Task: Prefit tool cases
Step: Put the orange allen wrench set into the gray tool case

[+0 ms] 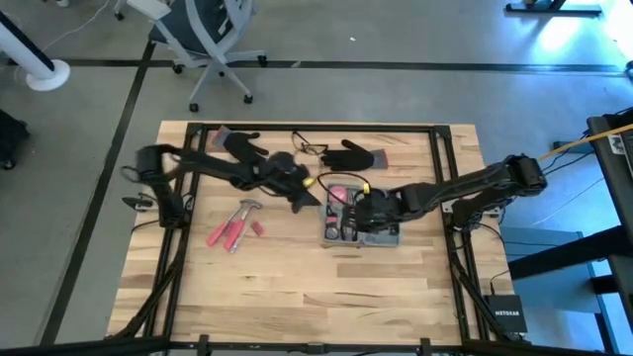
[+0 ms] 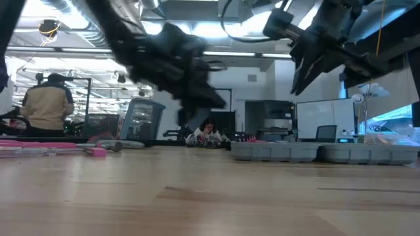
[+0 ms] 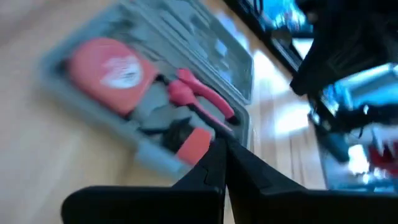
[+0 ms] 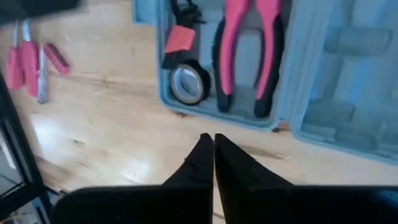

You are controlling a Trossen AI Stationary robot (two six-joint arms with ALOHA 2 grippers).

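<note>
The grey-blue tool case (image 1: 362, 216) lies open and flat on the table, also in the low view (image 2: 321, 152). Its moulded slots hold pink-handled pliers (image 4: 249, 50), a tape roll (image 4: 189, 84) and a red tape measure (image 3: 112, 68). My left gripper (image 3: 224, 158) is shut and hangs in the air just left of the case (image 1: 303, 194). My right gripper (image 4: 213, 146) is shut too. It hovers over the case, well above the table (image 2: 308, 62). Neither touches anything.
Loose red-handled tools and a hammer (image 1: 235, 225) lie left of the case. Two black gloves (image 1: 243, 144) (image 1: 351, 155) and a pair of glasses (image 1: 309, 147) sit near the far edge. Bare wood stretches along the table's near side. A person (image 2: 47, 105) stands in the room beyond.
</note>
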